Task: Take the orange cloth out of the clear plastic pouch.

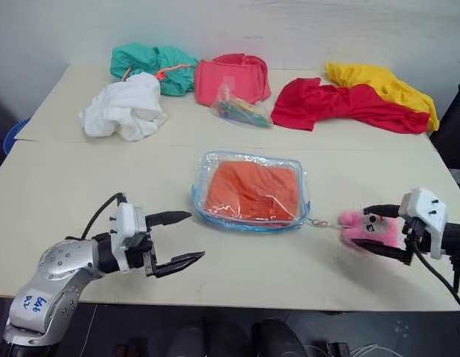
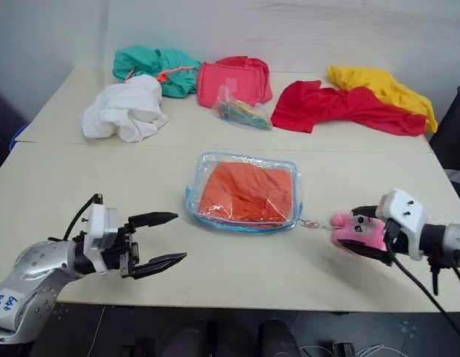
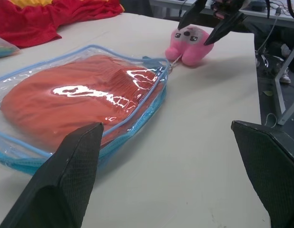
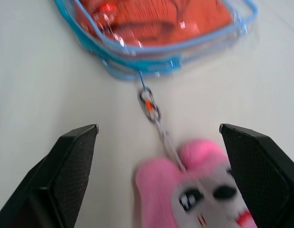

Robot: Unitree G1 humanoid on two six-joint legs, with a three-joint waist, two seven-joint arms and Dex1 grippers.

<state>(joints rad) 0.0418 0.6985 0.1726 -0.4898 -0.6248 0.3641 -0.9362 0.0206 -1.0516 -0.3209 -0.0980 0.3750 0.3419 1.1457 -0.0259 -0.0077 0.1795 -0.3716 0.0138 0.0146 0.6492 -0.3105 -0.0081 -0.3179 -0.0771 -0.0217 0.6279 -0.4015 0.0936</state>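
Observation:
The clear plastic pouch (image 1: 202, 199) with light-blue trim lies flat at the middle of the table. The orange cloth (image 1: 252, 190) is folded inside it. A short chain (image 4: 151, 107) runs from the pouch's zipper to a pink plush charm (image 1: 368, 230) lying on the table to its right. My right gripper (image 1: 381, 232) is open, its fingers standing either side of the charm without squeezing it. My left gripper (image 1: 179, 240) hovers open and empty off the pouch's front left corner, pointing toward it.
Along the far side lie a white cloth (image 1: 126, 108), a green cloth (image 1: 155, 67), a coral-pink cloth (image 1: 234, 78), a small clear bag of colourful items (image 1: 241, 110), a red cloth (image 1: 342, 104) and a yellow cloth (image 1: 379, 85). The table's front edge runs just below both grippers.

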